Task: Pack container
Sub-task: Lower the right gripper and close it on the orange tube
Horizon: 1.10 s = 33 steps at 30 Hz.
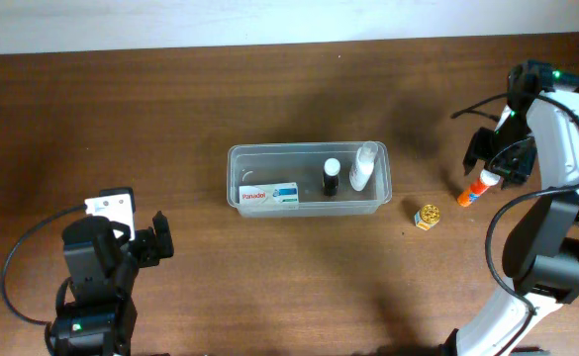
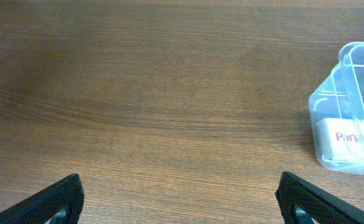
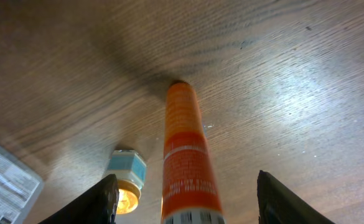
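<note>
Right gripper [image 3: 188,202] hovers, jaws apart, over the orange plastic glue tube [image 3: 185,149] standing between them, a pick-up step by the look of it, next needing a drop and squeeze, the clear rectangular plastic container [image 1: 304,148] sitting well away beyond the gold-lidded jar [image 1: 428,215].

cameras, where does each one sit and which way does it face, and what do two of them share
Overhead: fixed above the table, looking straight down on the container; both arms show.
Left wrist: on the left arm, looking low across the table at the container's end; open left gripper tips show.
Right wrist: on the right arm, looking down at the orange tube between the open right gripper fingers.
Shared: overhead and right wrist both show the tube and small jar.
</note>
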Each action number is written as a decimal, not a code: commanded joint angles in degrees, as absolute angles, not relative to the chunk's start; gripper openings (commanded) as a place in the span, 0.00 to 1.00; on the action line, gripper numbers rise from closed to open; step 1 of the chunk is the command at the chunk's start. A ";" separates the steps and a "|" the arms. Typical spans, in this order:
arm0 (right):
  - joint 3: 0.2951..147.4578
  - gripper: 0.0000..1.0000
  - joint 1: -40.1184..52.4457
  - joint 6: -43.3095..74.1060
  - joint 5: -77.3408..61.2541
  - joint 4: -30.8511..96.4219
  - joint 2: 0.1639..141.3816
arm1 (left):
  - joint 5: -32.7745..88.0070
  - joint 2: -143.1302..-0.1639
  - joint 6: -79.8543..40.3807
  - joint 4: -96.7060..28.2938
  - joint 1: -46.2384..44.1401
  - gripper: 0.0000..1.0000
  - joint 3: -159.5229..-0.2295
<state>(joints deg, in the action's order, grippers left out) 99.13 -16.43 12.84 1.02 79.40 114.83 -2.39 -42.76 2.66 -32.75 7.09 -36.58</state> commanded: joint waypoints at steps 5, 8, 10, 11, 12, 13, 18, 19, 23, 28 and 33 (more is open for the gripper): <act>96.79 0.63 -16.51 12.49 0.32 78.43 114.59 | -2.81 -42.81 3.77 -32.60 6.98 0.99 -36.51; 96.79 0.63 -16.34 12.47 -1.08 78.85 114.59 | -2.81 -42.81 3.77 -32.60 6.98 1.00 -36.51; 96.79 0.63 -15.86 12.45 -1.04 78.81 114.59 | -2.81 -42.81 3.77 -32.60 6.98 0.99 -36.51; 96.77 0.63 -15.35 12.29 -0.60 78.76 114.59 | -2.81 -42.81 3.77 -32.62 6.98 1.00 -36.51; 96.77 0.64 -15.09 12.25 -0.25 78.67 114.59 | -2.81 -42.81 3.77 -32.60 6.98 0.99 -36.51; 96.79 0.64 -14.90 12.27 0.91 78.61 114.59 | -2.81 -42.81 3.77 -32.60 6.98 1.00 -36.51; 96.77 0.64 -14.63 12.29 2.39 78.50 114.59 | -2.81 -42.81 3.75 -32.62 6.98 1.00 -36.51; 96.77 0.64 -14.63 12.29 2.39 78.50 114.59 | -2.81 -42.81 3.77 -32.60 6.98 0.99 -36.51; 96.62 0.64 -14.63 12.27 2.39 78.59 114.59 | -2.81 -42.81 3.77 -32.60 6.98 0.99 -36.51; 96.53 0.63 -14.63 12.27 2.37 78.61 114.59 | -2.81 -42.81 3.75 -32.62 6.98 1.00 -36.51; 96.53 0.62 -14.63 12.27 2.39 78.65 114.59 | -2.81 -42.81 3.77 -32.60 6.98 0.99 -36.51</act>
